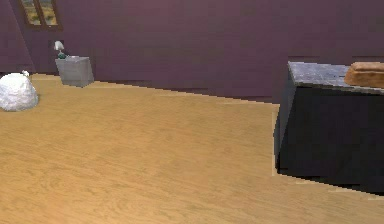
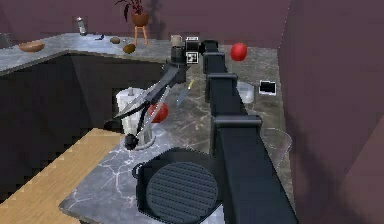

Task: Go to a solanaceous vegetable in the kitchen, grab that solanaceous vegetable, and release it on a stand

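Wood floor (image 1: pixel 140 150) left of dark counter (image 1: pixel 330 135)

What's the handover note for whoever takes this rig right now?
End effector: out across the grey marble countertop, near a small red round tomato-like thing; cannot tell whether it holds it.
A second red round thing lies farther along the countertop.
Done: robot is at the kitchen counter, dark arm extended.
Left: confirm the grasp, carry the vegetable to a stand, release it.

Dark purple walls (image 1: pixel 200 40) meet a light wood floor (image 1: pixel 130 150). A framed window (image 1: pixel 40 12) sits high up. Grey marbled countertops (image 1: pixel 315 72) cap black cabinets (image 1: pixel 330 140).
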